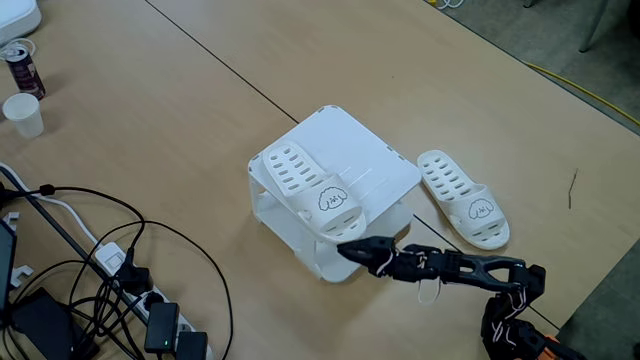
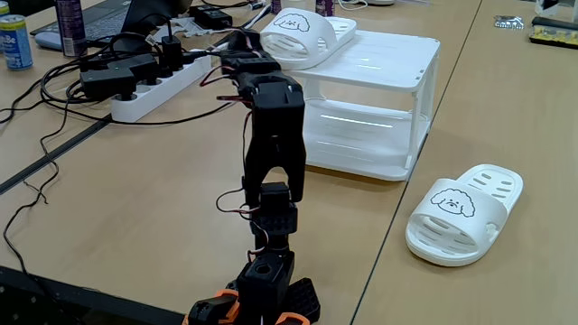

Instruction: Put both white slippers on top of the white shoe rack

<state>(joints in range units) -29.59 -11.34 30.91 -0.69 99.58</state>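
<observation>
The gripper point(image 1: 350, 250) sits at the toe of one white slipper point(image 1: 312, 190), at about 5 o'clock from it in a fixed view; whether its jaws are apart or closed on the toe, I cannot tell. That slipper lies on top of the white shoe rack point(image 1: 375, 160), near its front edge. By my judgement half the job is done. The second white slipper point(image 1: 463, 198) rests on the table point(image 1: 180, 150) at 3 o'clock from the rack, well apart from the gripper, and has yet to be lifted.
</observation>
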